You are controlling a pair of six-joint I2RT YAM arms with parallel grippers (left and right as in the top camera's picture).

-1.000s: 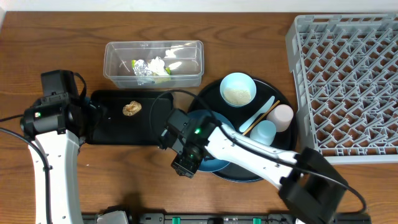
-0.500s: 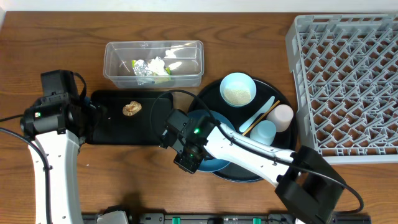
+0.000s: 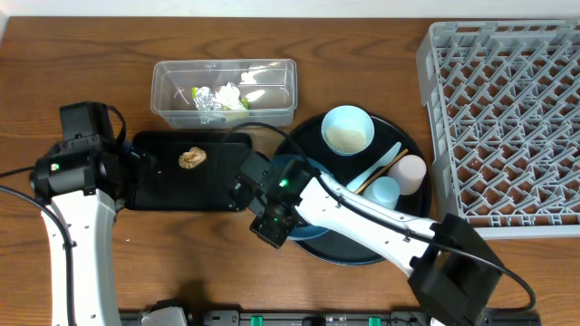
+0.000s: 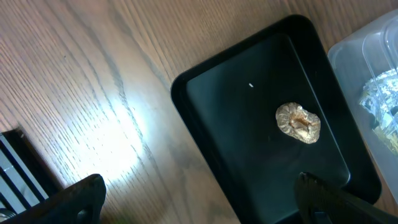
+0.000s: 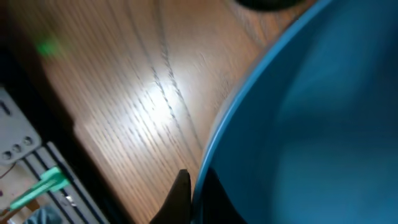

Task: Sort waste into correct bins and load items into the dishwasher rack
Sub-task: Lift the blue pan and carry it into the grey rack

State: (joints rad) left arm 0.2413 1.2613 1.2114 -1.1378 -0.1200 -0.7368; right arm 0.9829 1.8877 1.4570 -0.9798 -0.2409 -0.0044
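Waste mostly sorted: yellow-green wrapper (image 3: 243,103) and foil wad (image 3: 207,98) lie in the clear tub (image 3: 272,109); brown lump (image 3: 191,158) sits in the black tray (image 3: 154,192). Rice not yet binned, it lies in the bowl (image 3: 347,129). Rack (image 3: 507,118) holds 0 items. Right hand (image 5: 194,186) is pinched shut on the blue plate (image 5: 311,124) at its rim, over the round tray (image 3: 313,136). 2 cups (image 3: 410,169), spoon (image 3: 391,148) and stick (image 3: 385,169) wait there. Left hand (image 4: 199,194) gapes wide, holding nothing, above the black tray.

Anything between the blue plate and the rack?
Yes. The bowl, spoon, stick and cups sit on the round tray, between the plate and the rack. The right gripper grips the plate's rim farthest from the rack.
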